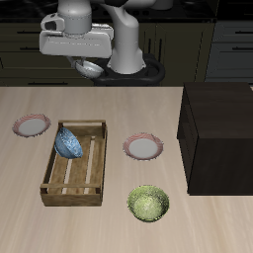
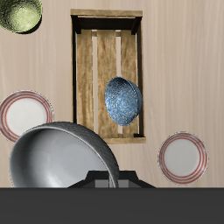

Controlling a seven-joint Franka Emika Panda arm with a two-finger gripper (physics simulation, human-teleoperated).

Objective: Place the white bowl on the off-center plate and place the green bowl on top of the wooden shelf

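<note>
My gripper [image 1: 85, 61] hangs high above the table's back edge, shut on the rim of the white bowl [image 1: 90, 69]. In the wrist view that bowl [image 2: 61, 162] looms large and grey, tilted, right by the gripper [image 2: 103, 178]. The off-center plate [image 1: 32, 125] [image 2: 183, 157], white with a pink-red rim, lies below near the table's side edge. A matching plate [image 1: 144, 147] [image 2: 24, 115] sits near the middle. The green bowl [image 1: 148, 203] [image 2: 19, 13] rests near the front edge. The wooden shelf [image 1: 217, 133] is a dark box at the far side.
A light-wood slatted crate [image 1: 76, 163] [image 2: 107, 74] lies between the two plates, with a blue-patterned bowl [image 1: 68, 143] [image 2: 122, 98] tipped on its side inside it. Dark cabinets stand behind the table.
</note>
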